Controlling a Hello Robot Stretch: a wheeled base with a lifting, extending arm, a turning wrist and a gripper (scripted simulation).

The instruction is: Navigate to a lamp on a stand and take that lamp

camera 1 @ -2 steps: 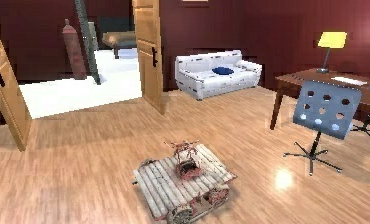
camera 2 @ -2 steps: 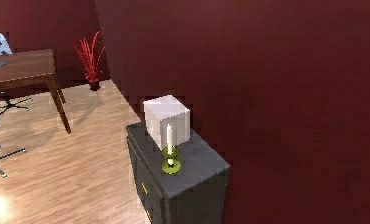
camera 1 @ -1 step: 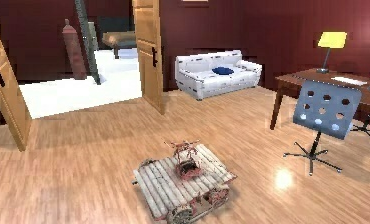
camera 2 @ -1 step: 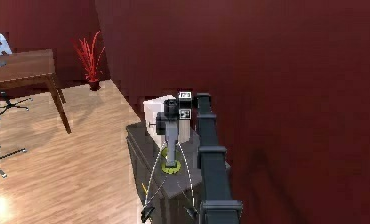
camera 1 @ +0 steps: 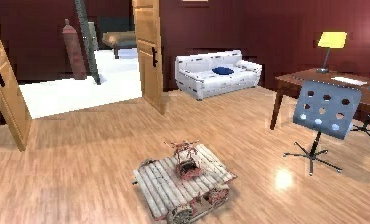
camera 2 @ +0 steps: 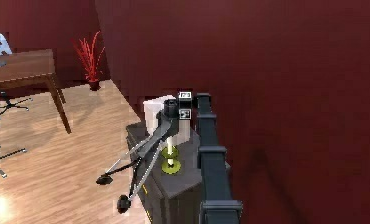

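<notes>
Dark red walls and wood floor surround a dark stand [camera 2: 161,197]. Left to right: tool [camera 2: 113,192], fingers' state and load impossible to tell; white lampshade [camera 2: 153,107], part of the small yellow-green lamp [camera 2: 170,158] upright on the stand, beside the arm [camera 2: 211,165]. Risk: a sideways sweep could topple the lamp off its edge.

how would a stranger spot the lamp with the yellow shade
Find the brown wooden desk at the forward view's right edge. On its far side stands a slim-stemmed lamp; its bright yellow shade is the only tall, yellow thing there, next to a flat white sheet.
</notes>
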